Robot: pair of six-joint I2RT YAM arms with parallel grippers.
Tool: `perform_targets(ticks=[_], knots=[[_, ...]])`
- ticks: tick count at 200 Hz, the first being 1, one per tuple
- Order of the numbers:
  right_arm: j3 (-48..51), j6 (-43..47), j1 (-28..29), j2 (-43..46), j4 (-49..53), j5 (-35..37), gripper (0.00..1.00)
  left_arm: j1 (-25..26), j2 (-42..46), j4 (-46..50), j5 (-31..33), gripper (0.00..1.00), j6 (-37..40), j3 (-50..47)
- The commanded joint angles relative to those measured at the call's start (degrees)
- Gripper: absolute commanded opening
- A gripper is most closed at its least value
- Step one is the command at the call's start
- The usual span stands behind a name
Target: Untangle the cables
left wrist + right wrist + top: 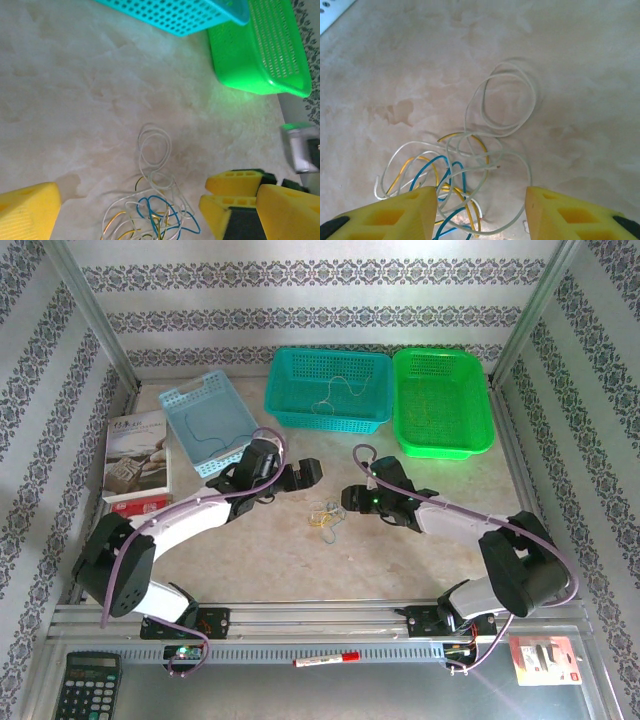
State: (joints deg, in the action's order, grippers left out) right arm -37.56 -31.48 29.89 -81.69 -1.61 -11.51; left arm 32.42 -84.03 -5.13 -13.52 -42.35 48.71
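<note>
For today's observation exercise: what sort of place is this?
Likely a robot test bench: white robot arms mounted at a marble-look tabletop, patterned wallpaper screens around, teal perforated plastic basket.

cables (460, 165) cropped below, crossings perhaps blurred

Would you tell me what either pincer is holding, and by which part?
Nothing is held; the left pincer and right pincer stand open near the cables.
</note>
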Motion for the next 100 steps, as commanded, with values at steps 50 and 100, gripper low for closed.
perform_targets(ticks=[50, 100], knots=[[-7.64, 7.36, -1.14, -7.0, 5.59, 6.8, 0.47, -0.52, -2.1, -3.04, -2.71, 1.0, -1.73, 1.44], [-13.03, 9.66, -2.39, -13.72, 6.33, 6.68, 0.42, -0.58, -0.24, -2.61, -0.86, 1.0, -1.77, -0.11]])
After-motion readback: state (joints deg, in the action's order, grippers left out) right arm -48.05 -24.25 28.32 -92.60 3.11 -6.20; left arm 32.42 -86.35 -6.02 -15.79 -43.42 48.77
